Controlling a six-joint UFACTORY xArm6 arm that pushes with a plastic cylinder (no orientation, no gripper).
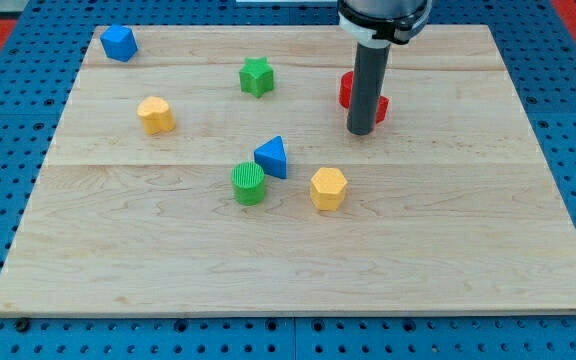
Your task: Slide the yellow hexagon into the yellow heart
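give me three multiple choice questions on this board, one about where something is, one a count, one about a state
1. Where is the yellow heart relative to the yellow hexagon?
A. toward the view's upper left
B. toward the view's lower right
C. directly below it

2. How many green blocks are on the board?
A. one
B. two
C. four

3. Is my tip touching the yellow hexagon?
A. yes, pressed against it
B. no, it is apart, up by the red block
C. it rests on top of it

Answers:
1. A, since the heart lies left of and above the hexagon.
2. B, since only the green star and the green cylinder are green.
3. B, since bare wood separates the tip from the hexagon, and the rod stands in front of the red block.
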